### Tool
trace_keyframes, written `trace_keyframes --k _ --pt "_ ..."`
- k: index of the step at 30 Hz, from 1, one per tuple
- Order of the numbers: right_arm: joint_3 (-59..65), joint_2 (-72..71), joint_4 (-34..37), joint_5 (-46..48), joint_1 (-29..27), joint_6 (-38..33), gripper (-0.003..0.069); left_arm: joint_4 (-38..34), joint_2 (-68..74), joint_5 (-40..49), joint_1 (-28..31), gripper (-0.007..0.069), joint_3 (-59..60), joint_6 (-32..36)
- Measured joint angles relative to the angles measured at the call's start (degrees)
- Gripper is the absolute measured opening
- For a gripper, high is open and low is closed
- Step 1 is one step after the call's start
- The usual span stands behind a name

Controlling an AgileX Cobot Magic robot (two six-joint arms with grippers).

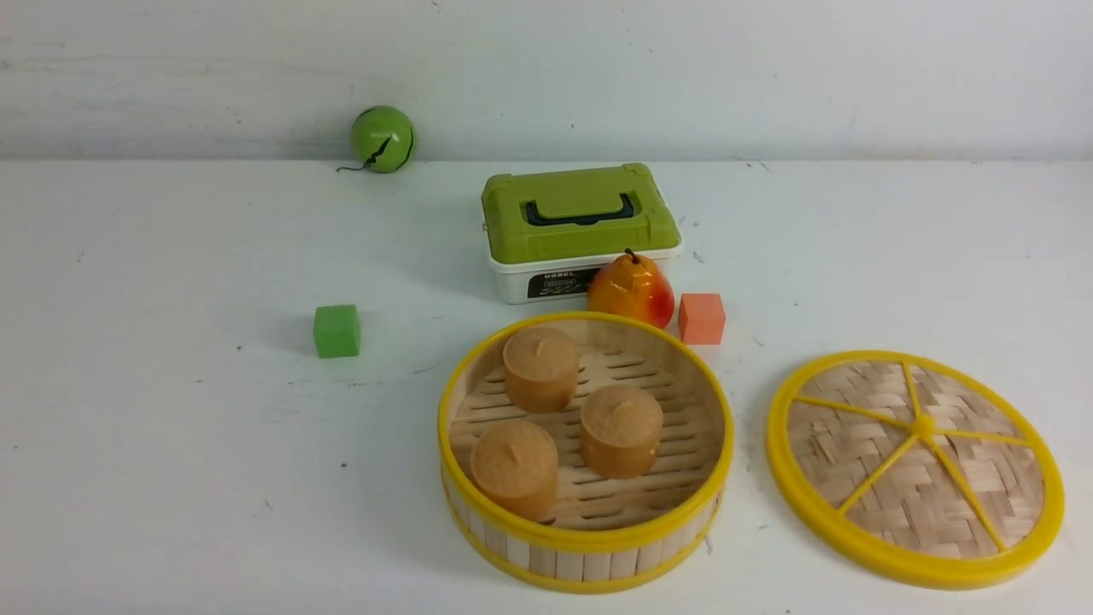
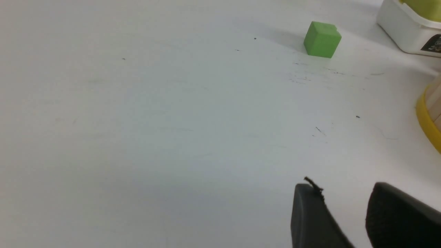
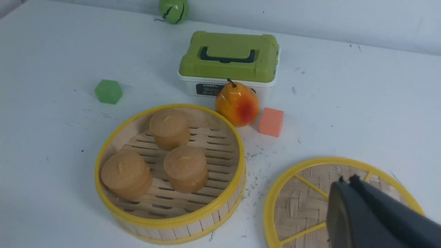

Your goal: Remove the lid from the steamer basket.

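Note:
The steamer basket point(image 1: 586, 521) stands uncovered at the front middle of the table, with three tan buns point(image 1: 621, 430) on its slatted floor. It also shows in the right wrist view point(image 3: 172, 220). The lid point(image 1: 915, 465) lies flat on the table to the basket's right, spokes up. My right gripper point(image 3: 346, 179) is shut and empty, raised above the lid point(image 3: 299, 203). My left gripper point(image 2: 344, 189) is open and empty over bare table, left of the basket's rim point(image 2: 425, 120). Neither gripper shows in the front view.
A white box with a green lid point(image 1: 581, 226) stands behind the basket, with a pear point(image 1: 630, 290) and an orange cube point(image 1: 702, 318) in front of it. A green cube point(image 1: 336, 330) sits to the left and a green ball point(image 1: 382, 138) by the back wall.

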Motion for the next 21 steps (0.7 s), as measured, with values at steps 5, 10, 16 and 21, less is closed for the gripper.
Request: trace_keyframes --k 5,10,16,21 --pt "1.1 -5.2 -0.2 5.2 0.0 0.0 -0.0022 0.0 0.0 0.0 0.0 0.0239 0.0 0.0" --pt "1.2 -8.8 -2.7 6.7 0.0 0.0 -0.0022 0.0 0.0 0.0 0.0 0.0239 0.0 0.0" --pt "1.6 -10.9 -7.8 1.7 0.0 -0.1 -0.0022 0.0 0.0 0.0 0.0 0.0239 0.0 0.0" --pt "11.3 -15.1 -12.0 -12.0 0.0 2.1 -0.0022 0.0 0.0 0.0 0.0 0.0239 0.0 0.0"
